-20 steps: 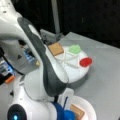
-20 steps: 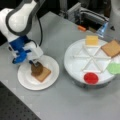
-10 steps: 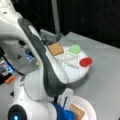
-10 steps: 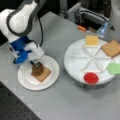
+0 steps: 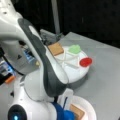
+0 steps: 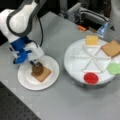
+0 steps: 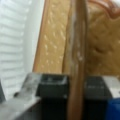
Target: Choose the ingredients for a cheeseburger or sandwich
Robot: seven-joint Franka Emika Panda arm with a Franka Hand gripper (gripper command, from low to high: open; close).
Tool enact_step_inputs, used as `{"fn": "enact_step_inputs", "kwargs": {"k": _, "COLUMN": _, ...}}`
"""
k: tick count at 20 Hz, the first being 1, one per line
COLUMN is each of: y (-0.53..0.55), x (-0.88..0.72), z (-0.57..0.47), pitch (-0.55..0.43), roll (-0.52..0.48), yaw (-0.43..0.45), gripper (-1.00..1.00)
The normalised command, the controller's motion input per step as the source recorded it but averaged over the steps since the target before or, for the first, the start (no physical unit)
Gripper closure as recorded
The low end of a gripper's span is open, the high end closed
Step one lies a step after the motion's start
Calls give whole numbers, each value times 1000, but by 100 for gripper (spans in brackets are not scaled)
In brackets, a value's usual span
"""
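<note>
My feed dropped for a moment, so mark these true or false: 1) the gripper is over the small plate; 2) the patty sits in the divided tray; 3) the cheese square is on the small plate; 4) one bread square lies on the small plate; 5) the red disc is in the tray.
1) True: the gripper is over the small plate.
2) False: the patty is at the gripper, edge-on above the bread.
3) False: the cheese square lies in the divided tray.
4) True: a bread square lies there; another is in the tray.
5) True: the red disc is in a tray compartment.
</note>
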Motion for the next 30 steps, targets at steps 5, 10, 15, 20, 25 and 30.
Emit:
{"fn": "enact_step_inputs", "kwargs": {"k": 5, "y": 27, "x": -25, "z": -87, "pitch": -105, "roll": -127, "yaw": 98, "gripper": -100}}
{"fn": "enact_step_inputs", "kwargs": {"k": 10, "y": 50, "x": -33, "z": -76, "pitch": -101, "roll": -121, "yaw": 101, "gripper": -100}}
{"fn": "enact_step_inputs", "kwargs": {"k": 15, "y": 48, "x": -41, "z": -64, "pitch": -96, "roll": -120, "yaw": 104, "gripper": -100}}
{"fn": "enact_step_inputs", "kwargs": {"k": 20, "y": 54, "x": -78, "z": -11, "pitch": -75, "roll": -129, "yaw": 92, "gripper": -100}}
{"fn": "enact_step_inputs", "kwargs": {"k": 25, "y": 113, "x": -226, "z": 202, "pitch": -3, "roll": -200, "yaw": 23, "gripper": -100}}
{"fn": "enact_step_inputs", "kwargs": {"k": 30, "y": 263, "x": -411, "z": 355, "pitch": 96, "roll": -301, "yaw": -118, "gripper": -100}}
